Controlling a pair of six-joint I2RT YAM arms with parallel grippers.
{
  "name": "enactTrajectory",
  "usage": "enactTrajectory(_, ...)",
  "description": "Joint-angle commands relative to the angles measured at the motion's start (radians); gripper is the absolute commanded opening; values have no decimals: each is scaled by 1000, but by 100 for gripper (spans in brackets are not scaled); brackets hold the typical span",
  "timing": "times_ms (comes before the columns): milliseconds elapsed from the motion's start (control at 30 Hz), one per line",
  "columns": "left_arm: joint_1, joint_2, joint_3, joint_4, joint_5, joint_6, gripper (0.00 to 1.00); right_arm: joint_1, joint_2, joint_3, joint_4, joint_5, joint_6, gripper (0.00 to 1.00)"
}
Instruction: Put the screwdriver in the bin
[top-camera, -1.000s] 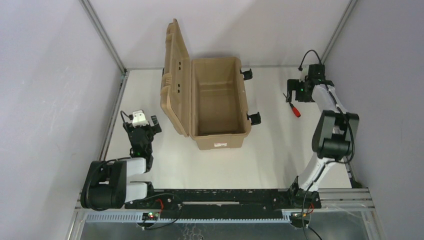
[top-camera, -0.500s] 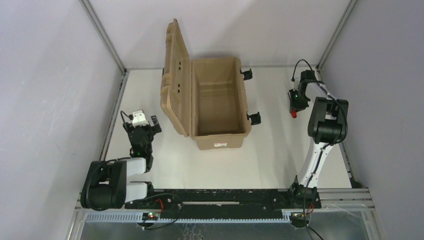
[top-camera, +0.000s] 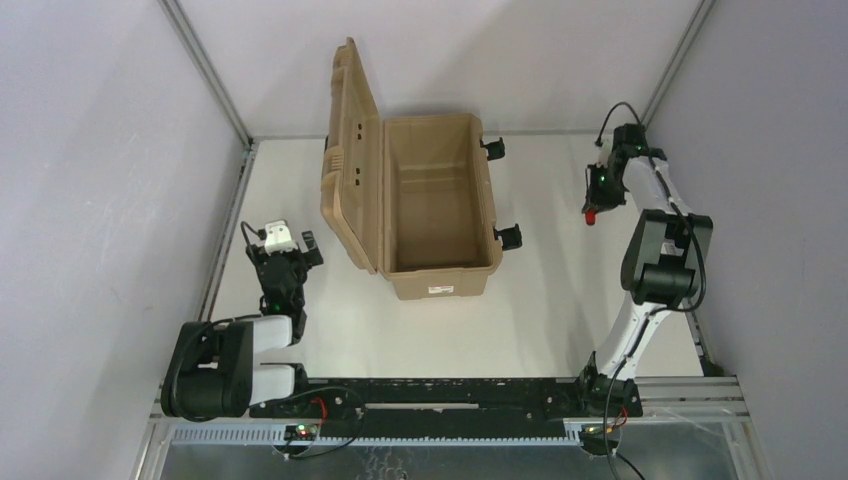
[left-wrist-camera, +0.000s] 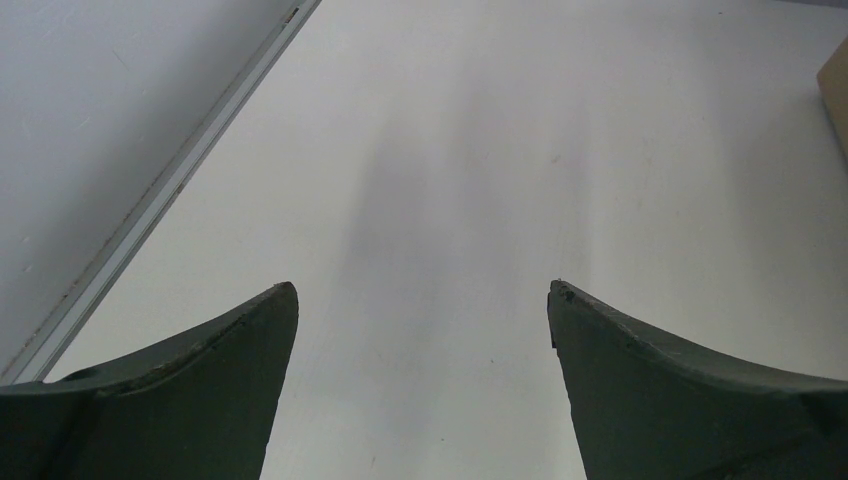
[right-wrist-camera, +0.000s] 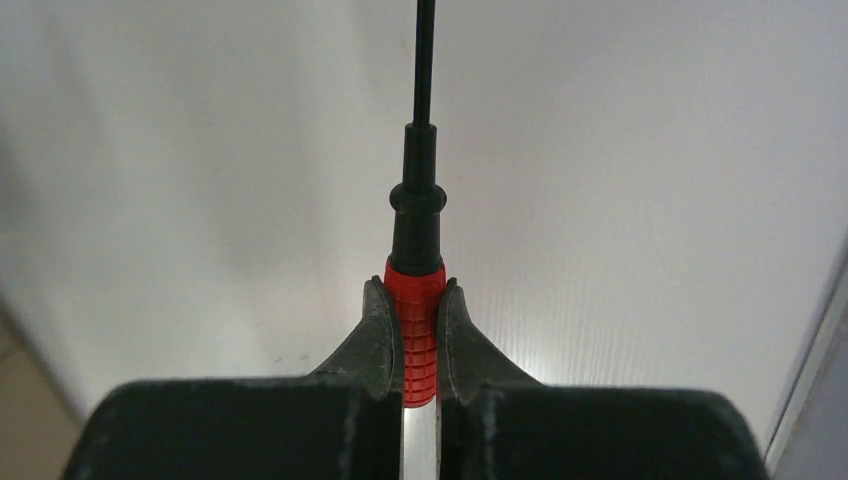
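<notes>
Red ribbed plastic forms the handle of the screwdriver (right-wrist-camera: 417, 335), and that is the place to hold it: the grooves give grip, while the thin black shaft is smooth and would likely slip or twist. I judge it light and stiff, not fragile, and easy for one arm to carry. The main risk is that it pivots between the pads if the grip is loose. Beyond the red part, a black collar narrows in steps to the shaft, which runs straight out past the top of the wrist view.

The right gripper (right-wrist-camera: 415, 292) is clenched on the handle, one finger pressing each side, with the tool in line with the fingers. From above, gripper and tool sit over the right side of the table (top-camera: 560, 300), well apart from the bin (top-camera: 440, 278). I cannot tell whether the tip touches the surface.

The bin is a tan box near the middle of the table, its lid (top-camera: 350, 150) standing open on its left side. The left gripper (left-wrist-camera: 422, 292) rests low near the left edge, its jaws spread wide with nothing between them.
</notes>
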Motion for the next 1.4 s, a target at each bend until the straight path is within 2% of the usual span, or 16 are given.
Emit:
enactTrajectory(0,7,-12,39,69,5,10,100,-1,-153,131,-148,-49,145,0)
enactTrajectory(100,7,-13,40,69,5,10,100,6,-198,203,-220,-96,216,0)
enactTrajectory(233,7,-12,40,69,5,10,100,37,-288,223,-218,-168,290,5)
enactTrajectory(367,7,-12,40,69,5,10,100,66,-371,217,-142,-350,426,2)
enactTrajectory(467,7,-12,40,69,5,10,100,134,-419,205,-54,-421,498,2)
enactTrajectory(567,7,-12,41,69,4,10,100,255,-435,202,30,-429,568,1)
enactTrajectory(667,7,-12,40,69,4,10,100,355,-408,211,90,-441,630,4)
enactTrajectory(933,7,-12,40,69,5,10,100,579,-256,251,181,-237,714,4)
enactTrajectory(1133,7,-12,40,69,5,10,100,708,-30,367,92,87,716,6)
enactTrajectory(1367,7,-12,39,69,6,10,100,787,198,440,39,254,742,8)
